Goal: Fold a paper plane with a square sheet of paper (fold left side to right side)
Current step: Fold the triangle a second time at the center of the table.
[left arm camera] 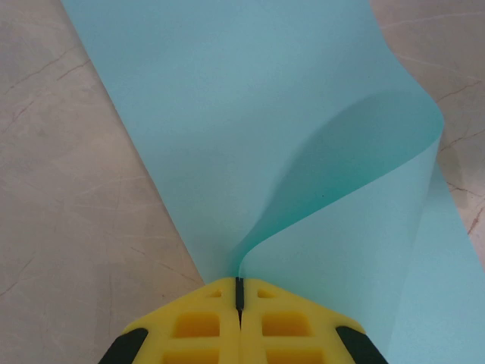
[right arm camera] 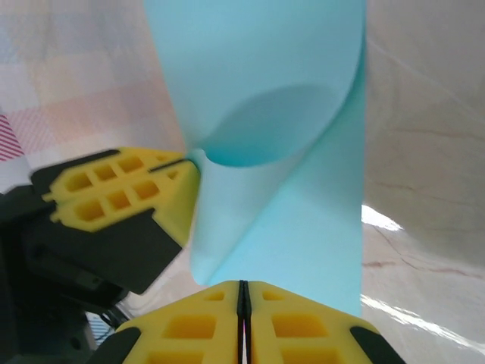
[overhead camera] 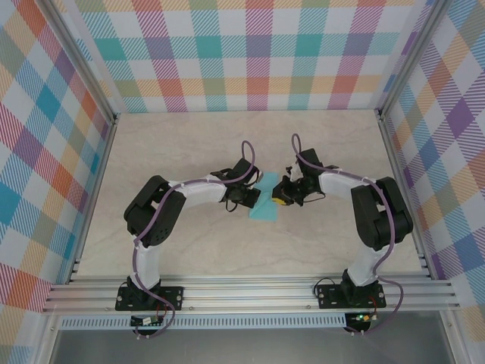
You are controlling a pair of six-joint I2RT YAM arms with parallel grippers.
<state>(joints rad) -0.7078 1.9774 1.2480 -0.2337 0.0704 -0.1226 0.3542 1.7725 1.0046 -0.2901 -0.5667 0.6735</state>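
You see the square sheet of paper [overhead camera: 263,206] in the middle of the desk [overhead camera: 182,152], between the two arms. It is plain turquoise-blue. One part lies flat on the desk, and the other part is lifted and curls over it in a soft loop, with no sharp crease.

Your left claw [left arm camera: 239,291] is closed, and the lifted edge of the sheet goes in between its yellow fingertips, so it is gripping the paper. Your right claw [right arm camera: 242,291] also has its jaws pressed together, with only a thin dark line between them. The sheet reaches up to its tips, but I cannot tell if the paper is really pinched there. In the right wrist view the left claw stands close on the left side, holding the paper just where the curl begins.

Purple cables [overhead camera: 244,149] run along both black and white arms. The desk is pale beige with fine marble-like veins. Walls [overhead camera: 250,53] of coloured check pattern close it on three sides, and an aluminium rail [overhead camera: 250,292] carries the arm bases at the near edge.
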